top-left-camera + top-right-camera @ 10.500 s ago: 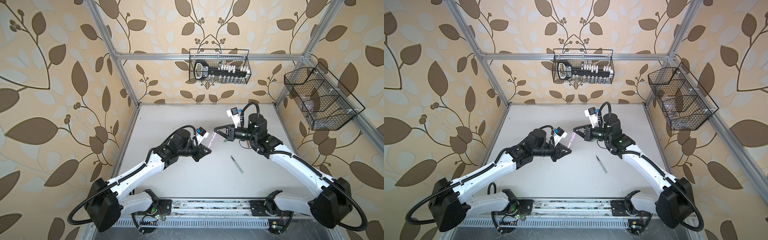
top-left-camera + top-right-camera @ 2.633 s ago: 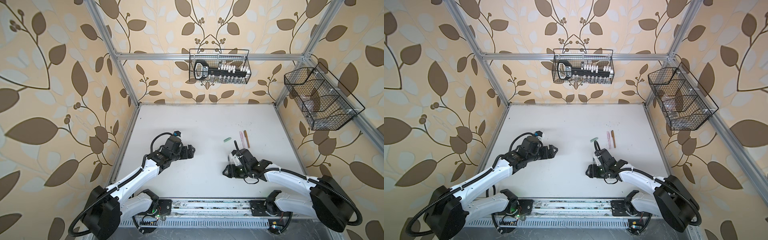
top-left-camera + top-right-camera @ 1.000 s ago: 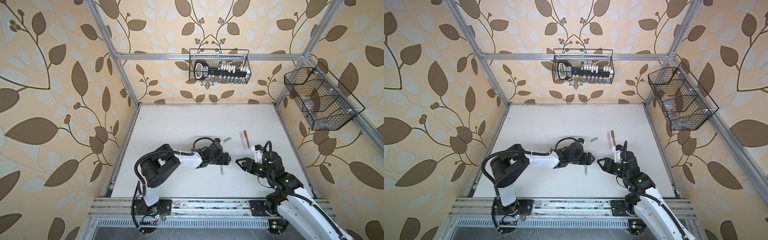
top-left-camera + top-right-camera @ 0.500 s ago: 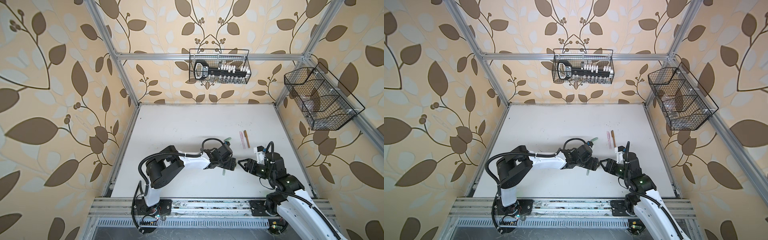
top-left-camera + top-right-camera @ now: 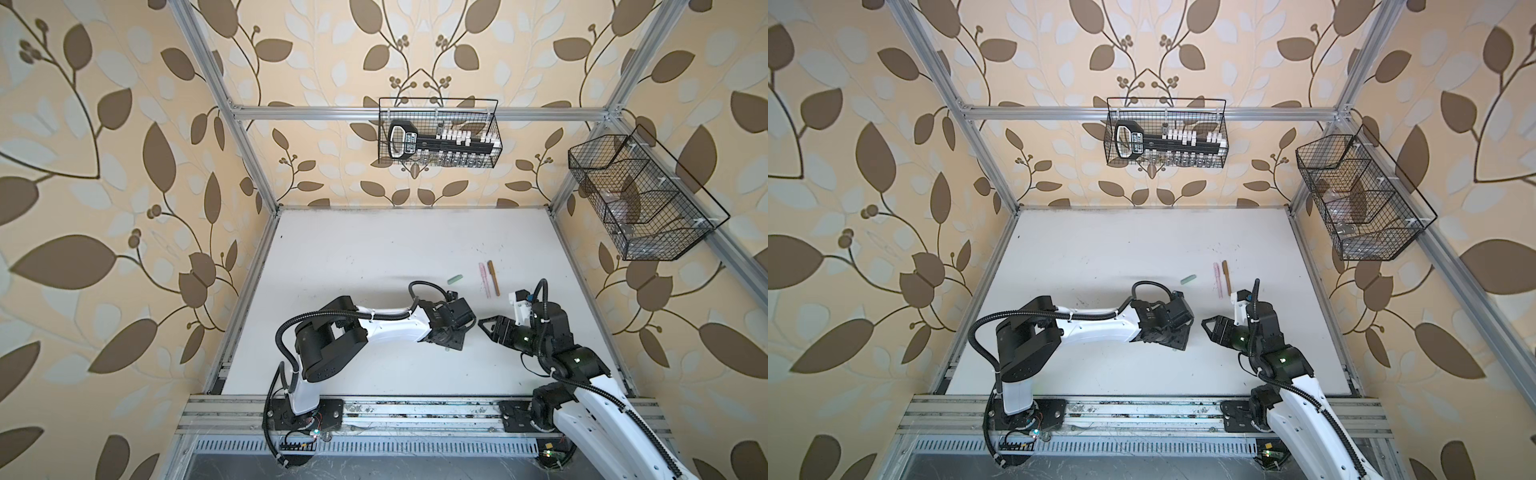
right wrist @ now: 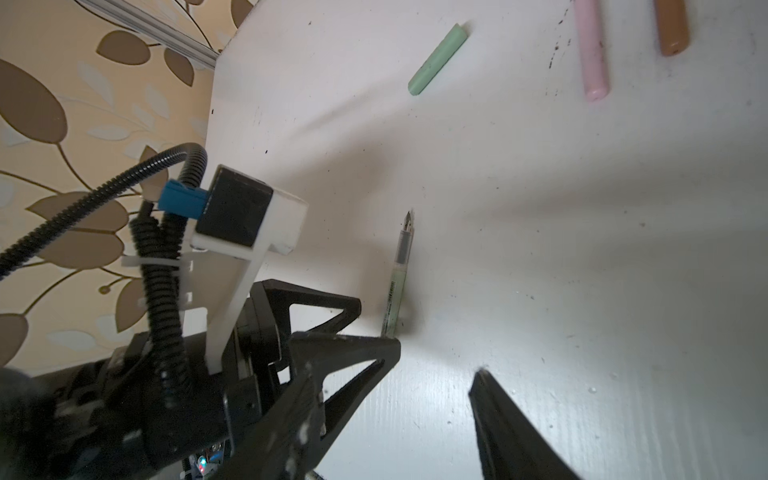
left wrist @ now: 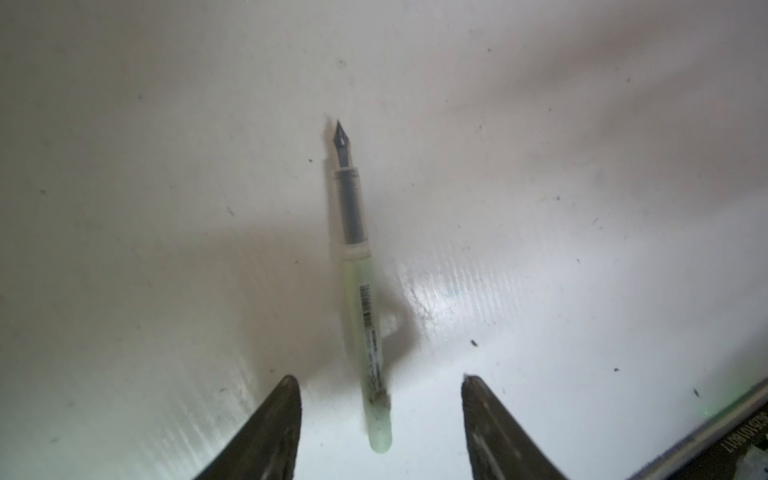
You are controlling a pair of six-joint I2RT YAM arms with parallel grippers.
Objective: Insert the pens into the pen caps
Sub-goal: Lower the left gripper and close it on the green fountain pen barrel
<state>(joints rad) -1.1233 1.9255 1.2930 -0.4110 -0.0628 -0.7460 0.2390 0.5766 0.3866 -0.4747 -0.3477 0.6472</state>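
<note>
left gripper (image 7: pixel 379 380) was spread either side of the green pen (image 7: pixel 359 291), nothing pinched; right gripper (image 5: pixel 484 330) was seen gaping, empty.

Green pen (image 7: pixel 362 307) loose between spread jaws of left gripper (image 7: pixel 379 380), right gripper (image 5: pixel 485 330) close opposite, open desk (image 5: pixel 353 257) farther back.

In both top views the left arm (image 5: pixel 395 328) hides nearly all of the green pen (image 7: pixel 361 299).

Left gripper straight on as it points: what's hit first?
The left gripper would likely meet the pale green pen, whose back end lies between its open jaws, then the table; depth unclear.
</note>
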